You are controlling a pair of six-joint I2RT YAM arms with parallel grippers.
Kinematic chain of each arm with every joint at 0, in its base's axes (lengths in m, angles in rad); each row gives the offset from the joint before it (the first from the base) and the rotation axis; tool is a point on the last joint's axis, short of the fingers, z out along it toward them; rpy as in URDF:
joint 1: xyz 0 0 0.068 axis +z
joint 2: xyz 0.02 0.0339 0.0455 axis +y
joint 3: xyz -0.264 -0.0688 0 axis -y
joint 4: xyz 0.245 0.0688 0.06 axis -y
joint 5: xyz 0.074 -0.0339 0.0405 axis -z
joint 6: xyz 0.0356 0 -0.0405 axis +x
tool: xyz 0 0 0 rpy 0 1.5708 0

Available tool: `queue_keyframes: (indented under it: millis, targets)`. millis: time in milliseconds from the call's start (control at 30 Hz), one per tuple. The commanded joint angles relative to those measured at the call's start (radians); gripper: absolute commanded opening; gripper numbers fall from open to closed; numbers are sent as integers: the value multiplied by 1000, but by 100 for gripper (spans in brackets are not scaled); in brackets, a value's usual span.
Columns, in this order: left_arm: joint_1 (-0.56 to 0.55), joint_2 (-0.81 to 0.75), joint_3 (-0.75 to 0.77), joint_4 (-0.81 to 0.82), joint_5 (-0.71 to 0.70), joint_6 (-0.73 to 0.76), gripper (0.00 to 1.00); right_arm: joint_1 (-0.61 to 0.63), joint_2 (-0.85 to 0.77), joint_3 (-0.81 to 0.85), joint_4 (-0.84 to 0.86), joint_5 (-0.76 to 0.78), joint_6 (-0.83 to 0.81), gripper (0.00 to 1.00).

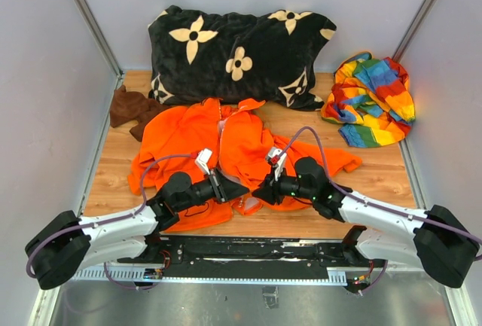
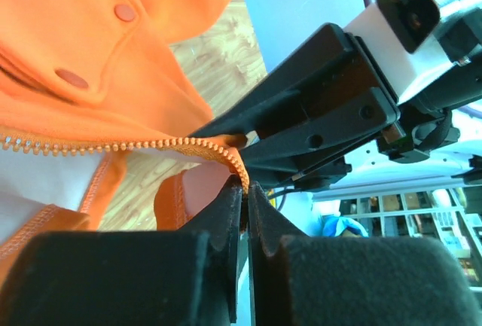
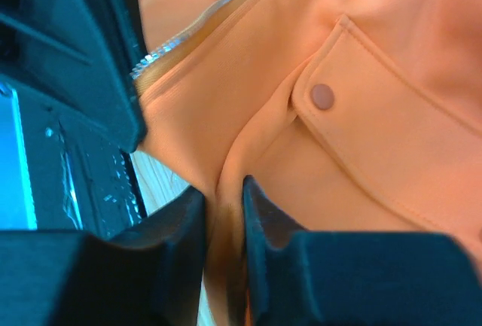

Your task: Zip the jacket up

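The bright orange jacket [image 1: 188, 134] lies open on the wooden table [image 1: 384, 179], its two front panels spread left and right. My left gripper [image 1: 239, 189] sits at the lower hem and is shut on the bottom end of the orange zipper strip [image 2: 151, 145]; in the left wrist view the teeth curve down into the pinched jaws of the left gripper [image 2: 245, 185]. My right gripper [image 1: 260, 190] faces it closely. Its jaws press a fold of jacket [image 3: 361, 130] cloth near the pocket snap [image 3: 322, 96], with the right gripper [image 3: 224, 190] narrowly parted.
A black pillow with cream flowers [image 1: 241, 51] lies at the back. A rainbow-striped cloth [image 1: 373, 100] is at the back right and a small brown cloth [image 1: 132, 108] at the back left. Grey walls close in both sides.
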Motion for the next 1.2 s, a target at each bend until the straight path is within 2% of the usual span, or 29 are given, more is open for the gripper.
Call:
queue_keyframes:
  millis: [0, 67, 100, 233, 367, 733, 1000, 1167]
  targets:
    - [7, -67, -9, -85, -51, 60, 11, -19, -7, 63, -65, -76, -76, 13]
    - [7, -100, -8, -152, -98, 86, 18, -19, -14, 91, -127, -93, -98, 2]
    - [7, -110, -7, -177, -116, 98, 24, -19, -19, 104, -159, -98, -112, 1]
    - [7, -109, 3, -209, -128, 129, 41, -19, -17, 167, -275, -111, -135, 1]
    - [6, -72, 20, -178, -69, 143, 52, -19, 12, 234, -387, -92, -124, 1]
    - [6, -99, -1, -92, -6, 162, 82, -19, 91, 316, -480, -41, -80, 1]
    - [-10, -69, 5, -93, -36, 169, 83, -19, 137, 355, -510, -24, -29, 1]
    - [-39, -51, 21, -94, -105, 201, 81, -19, 163, 377, -520, -19, 2, 1]
